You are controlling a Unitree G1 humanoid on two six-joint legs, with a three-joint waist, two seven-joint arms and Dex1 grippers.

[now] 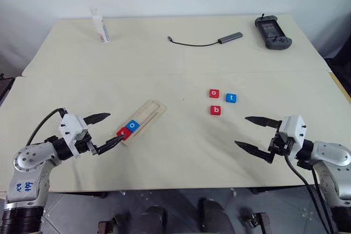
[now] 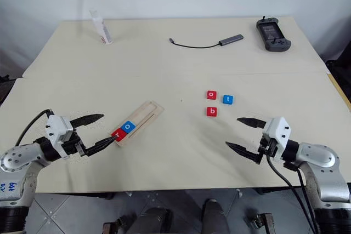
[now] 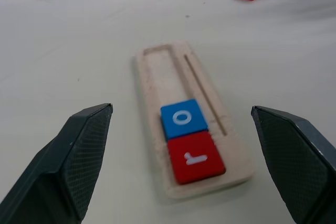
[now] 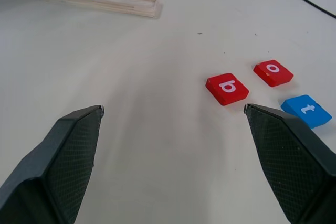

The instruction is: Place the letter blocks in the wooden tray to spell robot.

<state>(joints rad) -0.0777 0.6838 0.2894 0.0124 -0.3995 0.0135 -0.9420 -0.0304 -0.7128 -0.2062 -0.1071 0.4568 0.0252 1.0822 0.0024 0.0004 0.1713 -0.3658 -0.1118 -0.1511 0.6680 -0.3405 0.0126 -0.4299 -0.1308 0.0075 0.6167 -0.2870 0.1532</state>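
Note:
The pale wooden tray (image 1: pixel 143 121) lies slanted at the table's front left. A red "r" block (image 3: pixel 195 157) and a blue "o" block (image 3: pixel 183 118) sit side by side in its near end. Right of centre lie a red "o" block (image 1: pixel 214 93), a blue "t" block (image 1: pixel 231 98) and a red "b" block (image 1: pixel 216 110). My left gripper (image 1: pixel 106 131) is open just left of the tray's near end, holding nothing. My right gripper (image 1: pixel 254 133) is open, empty, to the front right of the three loose blocks.
At the back of the table are a white tube (image 1: pixel 100 26), a dark cable adapter (image 1: pixel 230 37) with its cord, and a grey handheld controller (image 1: pixel 272 32). Bare tabletop lies between the tray and the loose blocks.

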